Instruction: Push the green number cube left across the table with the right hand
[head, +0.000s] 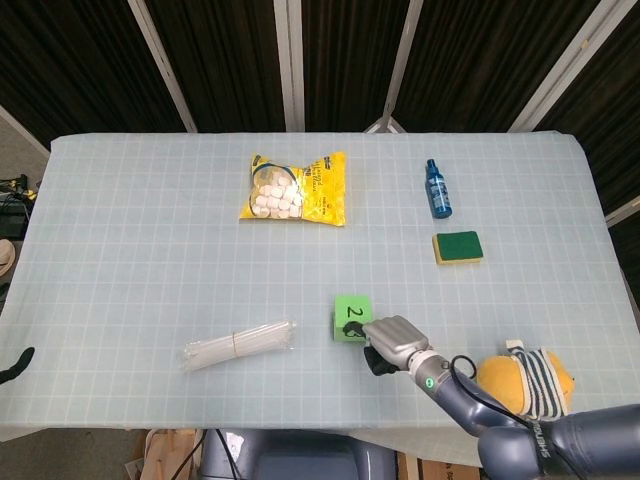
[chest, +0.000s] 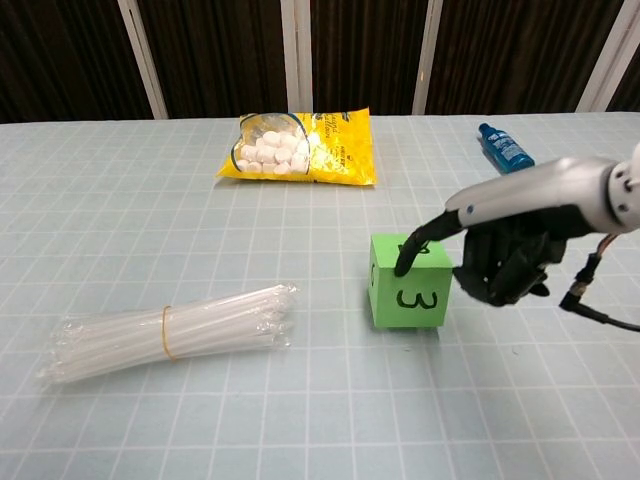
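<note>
The green number cube (head: 352, 315) (chest: 408, 293) sits on the table's front middle, showing a 2 on top and a 3 on its near face. My right hand (head: 392, 342) (chest: 503, 258) is just to its right. One dark fingertip (chest: 405, 265) reaches out and touches the cube's top near edge, while the other fingers curl in and hold nothing. Only a dark tip of what may be my left hand (head: 17, 365) shows at the left edge of the head view, so its fingers cannot be judged.
A bundle of clear straws (head: 238, 344) (chest: 170, 332) lies left of the cube. Farther back are a yellow bag of white balls (head: 295, 188) (chest: 300, 147), a blue bottle (head: 437, 189) (chest: 504, 149) and a green sponge (head: 457, 246). A striped plush toy (head: 527, 377) sits front right.
</note>
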